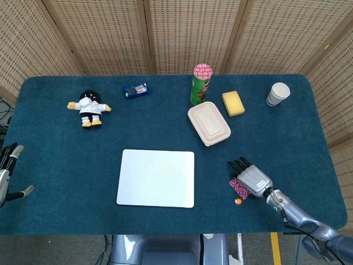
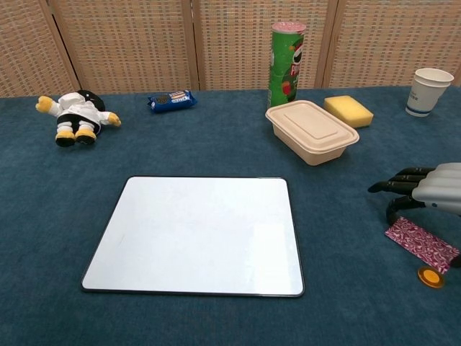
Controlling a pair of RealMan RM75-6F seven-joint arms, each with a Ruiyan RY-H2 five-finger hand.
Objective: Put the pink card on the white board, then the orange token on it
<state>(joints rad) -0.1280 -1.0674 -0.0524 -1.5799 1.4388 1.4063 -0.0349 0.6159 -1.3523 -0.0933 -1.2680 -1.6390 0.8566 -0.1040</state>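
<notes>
The pink patterned card (image 2: 421, 244) lies flat on the blue cloth at the right, partly under my right hand (image 2: 425, 193) in the head view, where most of it shows. The orange token (image 2: 431, 277) (image 1: 238, 201) sits just in front of the card. My right hand (image 1: 251, 178) hovers over the card's far end, fingers spread and pointing left, one fingertip curling down beside the card's edge; it holds nothing. The white board (image 2: 198, 234) (image 1: 156, 178) lies in the middle of the table. My left hand (image 1: 7, 171) rests off the table's left edge, fingers apart and empty.
A lidded beige container (image 2: 311, 131), a green chip can (image 2: 287, 54), a yellow sponge (image 2: 348, 110) and a paper cup (image 2: 428, 91) stand at the back right. A plush doll (image 2: 75, 115) and a snack packet (image 2: 171, 100) lie at the back left.
</notes>
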